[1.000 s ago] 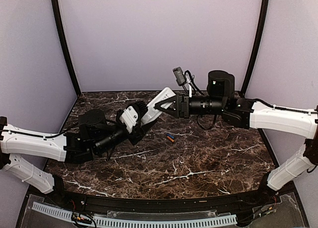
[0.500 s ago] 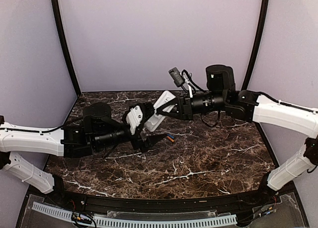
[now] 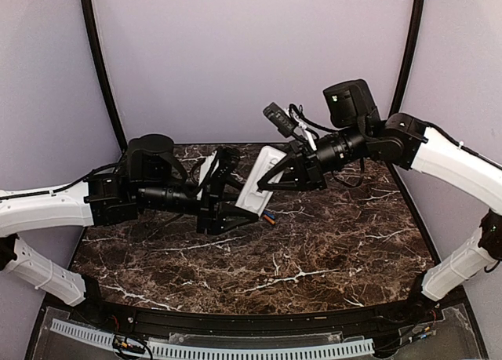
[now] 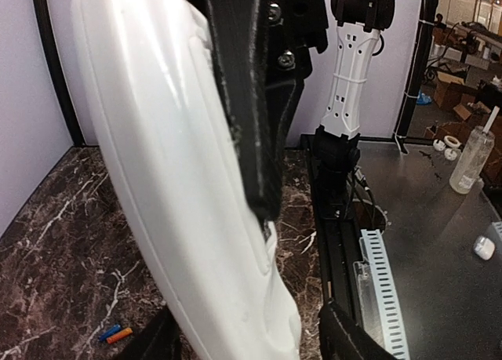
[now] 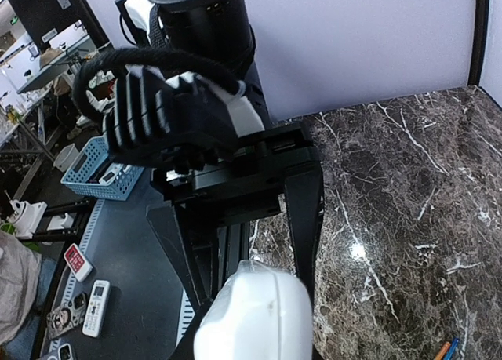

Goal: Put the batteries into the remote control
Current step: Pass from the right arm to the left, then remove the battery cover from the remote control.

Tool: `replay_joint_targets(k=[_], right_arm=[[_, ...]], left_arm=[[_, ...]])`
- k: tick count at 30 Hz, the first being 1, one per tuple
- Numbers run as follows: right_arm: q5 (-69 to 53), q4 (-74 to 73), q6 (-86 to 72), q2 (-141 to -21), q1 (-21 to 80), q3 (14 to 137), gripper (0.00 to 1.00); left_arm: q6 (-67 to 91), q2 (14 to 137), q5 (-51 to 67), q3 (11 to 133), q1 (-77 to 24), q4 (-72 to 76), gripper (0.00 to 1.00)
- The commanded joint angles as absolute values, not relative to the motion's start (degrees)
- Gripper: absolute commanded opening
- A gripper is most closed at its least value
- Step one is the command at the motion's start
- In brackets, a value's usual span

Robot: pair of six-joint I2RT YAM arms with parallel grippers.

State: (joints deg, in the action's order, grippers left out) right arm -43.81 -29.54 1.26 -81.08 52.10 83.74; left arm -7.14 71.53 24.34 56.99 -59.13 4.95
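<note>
My right gripper is shut on the white remote control and holds it tilted above the table, plain back toward the left wrist camera. One of its black fingers lies along the remote's edge. The left gripper is open; its two fingers stand on either side of the remote's lower end, with a gap on the right side. The remote's rounded end fills the bottom of the right wrist view. The batteries, one orange and one blue, lie together on the marble below the remote.
The dark marble table is walled in lilac, with black poles at the back corners. A white slotted strip runs along the near edge. A blue basket and a clear bottle stand off the table.
The left gripper dipped toward the table with its jaws spread, then rose to straddle the remote's lower end. The right arm lifted its wrist and tipped the remote steeper, still gripping it.
</note>
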Motion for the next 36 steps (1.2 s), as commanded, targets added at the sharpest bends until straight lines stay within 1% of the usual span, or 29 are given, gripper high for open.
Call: replay_joint_targets(k=[1,2,4,5,8,13,14,15,16,18,19,21,22,23,24,26,28,29,33,36], right_arm=[[-42.8,-35.2,6.8,-82.5,53.3,87.1,0.0],[-42.6,-35.6,7.2,-82.8,53.6,87.6,0.0],[-42.1,-36.0,7.8,-83.1,54.1,88.3,0.0],[-41.7,-36.2,8.1,-83.3,54.3,88.5,0.0],[-40.8,-36.6,8.6,-83.7,54.6,88.8,0.0],[-40.9,-35.1,8.6,-83.4,54.9,88.6,0.0],[-40.9,-34.9,8.6,-83.4,54.9,88.7,0.0],[-40.9,-34.8,8.7,-83.5,55.0,88.8,0.0],[-40.9,-34.8,8.7,-83.6,55.0,88.8,0.0],[-40.5,-34.5,8.8,-83.6,55.0,88.7,0.0],[-40.0,-34.2,8.6,-83.3,55.0,88.4,0.04],[-37.2,-32.8,8.2,-82.5,55.0,87.5,0.32],[-34.8,-31.7,7.8,-81.7,55.0,86.7,0.48],[-30.4,-30.2,7.4,-80.6,55.0,85.6,0.61],[-28.1,-27.9,7.1,-79.2,55.0,83.9,0.69],[-20.2,-22.3,6.9,-76.0,55.0,79.9,0.78],[-18.0,-17.1,9.6,-72.7,55.0,75.4,0.81],[-18.3,-14.0,11.4,-70.9,55.0,72.7,0.86],[-21.3,-0.9,21.4,-64.2,55.2,61.9,0.89],[-23.3,9.0,28.9,-61.7,55.8,56.0,0.9]], left_arm=[[-5.3,72.4,28.3,60.3,-59.2,0.7,0.53],[-5.2,72.5,28.3,60.4,-59.2,0.7,0.49],[-4.9,72.8,28.4,60.7,-59.2,0.9,0.44],[-4.6,73.1,28.5,60.9,-59.2,1.0,0.43],[-4.0,73.4,28.7,61.0,-59.2,1.8,0.35],[-4.1,74.2,28.4,61.1,-59.2,1.4,0.26],[-4.1,74.4,28.3,61.2,-59.2,1.4,0.19],[-4.1,74.5,28.3,61.3,-59.2,1.4,0.15],[-4.1,74.7,28.3,61.3,-59.2,1.5,0.07],[-4.0,74.7,28.2,61.3,-59.2,1.8,0.01],[-3.8,74.6,28.2,61.2,-59.2,1.9,0.0],[-3.4,74.2,27.8,60.6,-59.2,3.5,0.0],[-2.9,73.7,27.1,59.8,-59.2,4.2,0.0],[-2.6,73.4,26.4,59.4,-59.2,5.8,0.0],[-1.9,72.7,24.4,58.6,-59.2,6.6,0.0],[-0.9,71.7,21.0,57.4,-59.2,8.8,0.0],[-0.4,71.1,18.1,56.5,-59.2,10.2,0.0],[-0.3,70.7,17.3,56.2,-59.2,11.0,0.0],[-0.3,69.7,12.0,54.5,-59.2,12.8,0.0],[-0.5,69.3,6.9,54.1,-59.2,13.0,0.0]])
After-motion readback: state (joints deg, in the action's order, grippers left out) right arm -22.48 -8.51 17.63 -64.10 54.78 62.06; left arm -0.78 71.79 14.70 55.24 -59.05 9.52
